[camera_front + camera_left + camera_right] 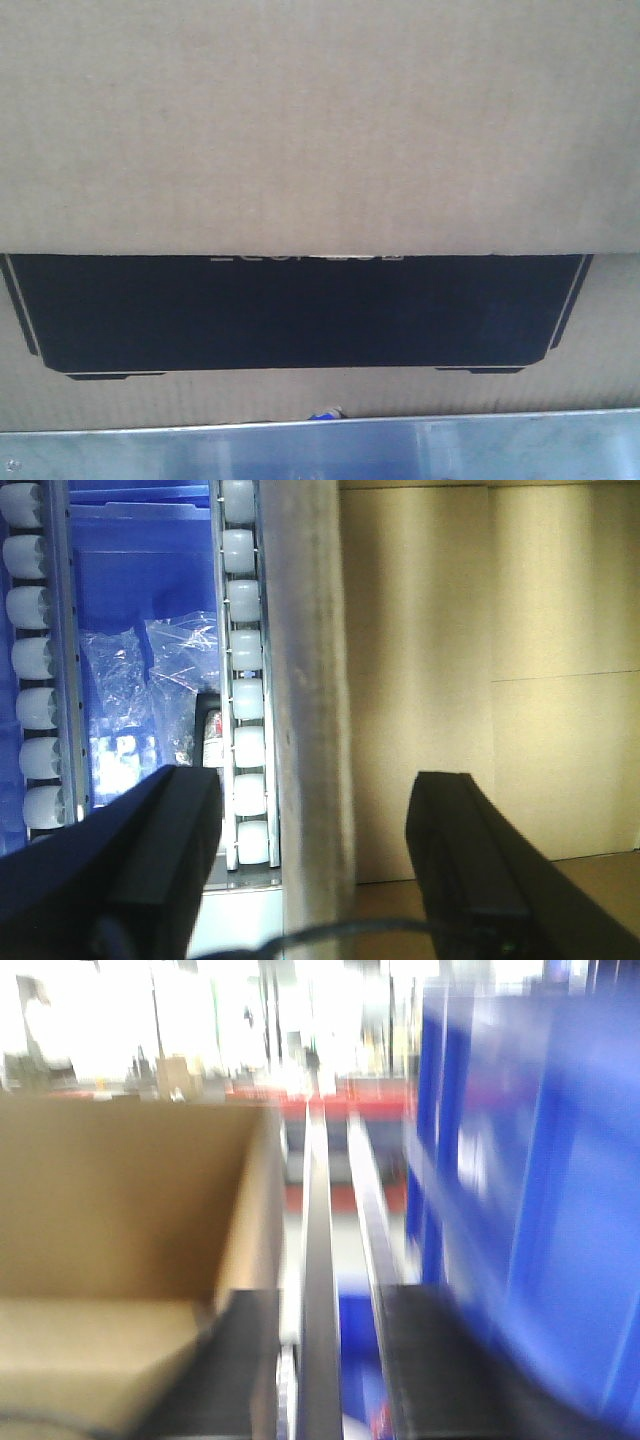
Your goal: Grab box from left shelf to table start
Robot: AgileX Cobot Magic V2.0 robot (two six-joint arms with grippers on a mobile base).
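Observation:
The brown cardboard box (320,130) fills the front view, its black printed panel (300,310) across the middle, above the shelf's shiny front rail (320,450). In the left wrist view my left gripper (315,840) is open; its fingers stand either side of the box's side wall (310,710), with the box (480,680) at the right and white rollers (245,690) at the left. In the blurred right wrist view my right gripper (330,1360) is open, straddling a dark metal track (318,1290), with the box (130,1200) at its left. The table is out of view.
A blue plastic bin (140,670) holding clear plastic bags lies under the rollers at the left. A blue bin (530,1180) stands close to the right of my right gripper. A bright background with red rails lies beyond.

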